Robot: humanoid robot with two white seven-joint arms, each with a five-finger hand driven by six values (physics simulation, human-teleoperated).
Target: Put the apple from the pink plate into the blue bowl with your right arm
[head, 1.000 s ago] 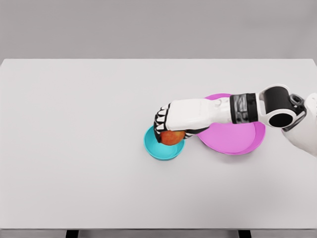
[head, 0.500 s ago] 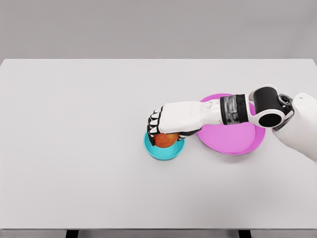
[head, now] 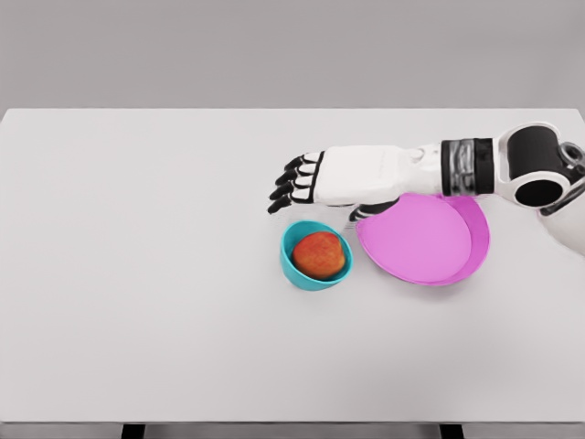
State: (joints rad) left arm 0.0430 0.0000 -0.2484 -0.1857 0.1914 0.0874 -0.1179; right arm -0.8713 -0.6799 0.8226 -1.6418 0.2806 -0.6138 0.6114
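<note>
The round red-orange apple [head: 320, 255] sits inside the small blue bowl [head: 292, 261] on the white bench [head: 137, 274], just left of the flat pink plate [head: 430, 242]. The white right hand [head: 334, 176] hovers above and behind the bowl, its black-tipped fingers [head: 285, 187] spread and holding nothing.

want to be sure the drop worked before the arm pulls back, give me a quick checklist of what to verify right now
1. Apple sits inside the blue bowl: ok.
2. Right hand holds nothing, fingers spread: ok.
3. Hand is off the bowl, on its far side in this view: ok.
4. Pink plate has nothing on it: ok.
5. Bowl sits level on the white table: not ok, it looks tipped, and one view cannot confirm how far.
6. Left arm out of the way: cannot tell, it is not in view.
</note>
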